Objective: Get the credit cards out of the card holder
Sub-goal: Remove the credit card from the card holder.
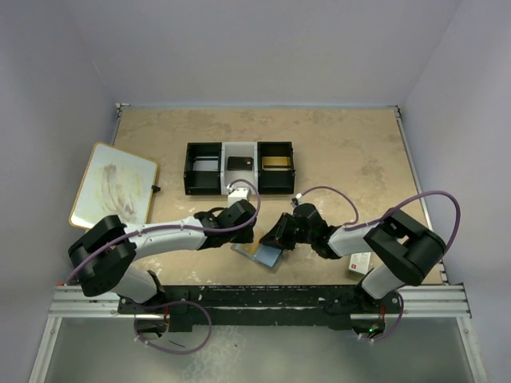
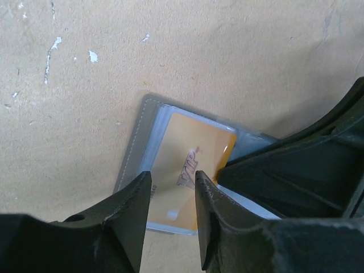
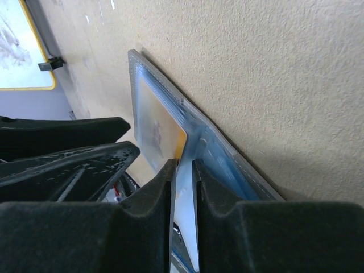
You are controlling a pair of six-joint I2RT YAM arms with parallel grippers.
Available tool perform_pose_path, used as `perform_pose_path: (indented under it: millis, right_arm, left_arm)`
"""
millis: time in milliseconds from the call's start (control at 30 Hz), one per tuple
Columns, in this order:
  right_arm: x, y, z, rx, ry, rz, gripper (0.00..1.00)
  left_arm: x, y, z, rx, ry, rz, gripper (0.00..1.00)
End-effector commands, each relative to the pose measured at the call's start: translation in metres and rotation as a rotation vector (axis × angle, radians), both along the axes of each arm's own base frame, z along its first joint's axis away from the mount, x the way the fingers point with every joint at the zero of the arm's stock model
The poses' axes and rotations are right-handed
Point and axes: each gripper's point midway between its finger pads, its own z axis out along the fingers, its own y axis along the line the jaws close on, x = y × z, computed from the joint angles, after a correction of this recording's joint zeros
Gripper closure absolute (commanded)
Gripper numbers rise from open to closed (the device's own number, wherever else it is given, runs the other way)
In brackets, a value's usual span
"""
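small flat grey folding card holder [image 1: 263,255] lies open on the beige speckled table [image 1: 343,152], close to the near edge, right between both grippers. an orange plastic card with a vip mark [image 2: 193,153] sits in the clear sleeve on its pale blue-grey inner face.

left gripper [image 2: 172,179]: jaws about half apart, hovering over the orange card, nothing between them. right gripper [image 3: 183,170]: jaws narrow, astride a thin pale edge of the holder just beside the orange card. you can't tell from these views whether they bite it or only straddle it.

my read: you're at the pin-and-pull step, no card out yet.

risks:
- the card lies flat in the sleeve with no edge raised. left fingers coming straight down would press it rather than pinch it, and may skate off.
- if the right pinch is weak, the whole holder drags along with the card, likely toward the table edge.
- if the right jaws caught the card's edge together with the panel, they lock it in.
- the two grippers are nearly touching. a sideways move by either could knock fingers.
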Motion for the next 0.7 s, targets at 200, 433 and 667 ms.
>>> perform_pose_path:
  millis: [200,433,667]
  right_arm:
    - [0.006,0.011,0.021,0.038,-0.042,0.033,0.74]
    - [0.012,0.02,0.026,0.059,-0.074,0.057,0.75]
    - [0.008,0.018,0.014,0.037,-0.029,0.06,0.79]
  left_arm:
    - [-0.005,0.008,-0.008,0.045,0.014,-0.03,0.69]
    - [-0.01,0.005,-0.015,0.058,0.041,-0.068,0.72]
    - [-0.012,0.008,-0.018,0.063,0.049,-0.067,0.76]
